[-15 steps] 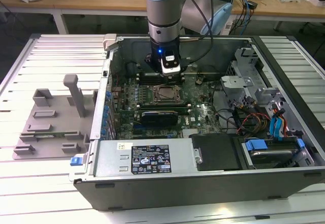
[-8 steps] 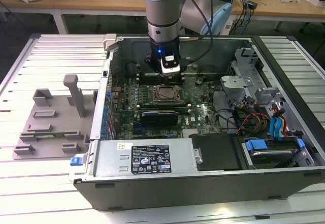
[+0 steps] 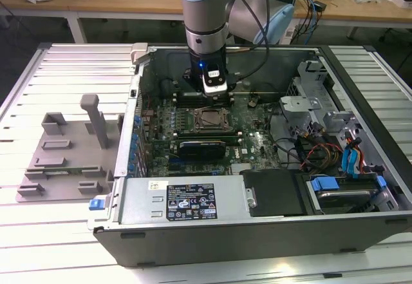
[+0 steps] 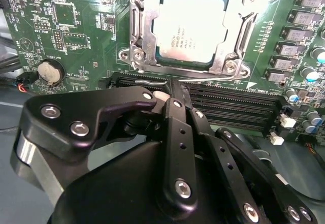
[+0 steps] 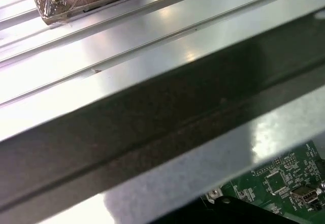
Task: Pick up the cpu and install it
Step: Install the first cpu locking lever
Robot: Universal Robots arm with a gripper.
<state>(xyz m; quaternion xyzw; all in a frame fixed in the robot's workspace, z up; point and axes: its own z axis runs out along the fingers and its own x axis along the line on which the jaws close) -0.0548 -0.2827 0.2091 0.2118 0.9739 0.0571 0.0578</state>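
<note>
on your slatted metal surface, the open computer case holds the cpu flat in its socket; the end effector beside it is pressed together, empty.

Open computer case; grey fixture plate beside.

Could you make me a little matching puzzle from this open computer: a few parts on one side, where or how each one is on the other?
Things:
1. cpu
2. round coin battery
3. grey fixture plate
4. gripper

Places:
A. on the slatted table, outside the case
B. seated in the metal-framed socket
C. on the green board, beside a red-and-black wire plug
D. hovering above the long black slots

Pairs: 1-B, 2-C, 3-A, 4-D
</note>
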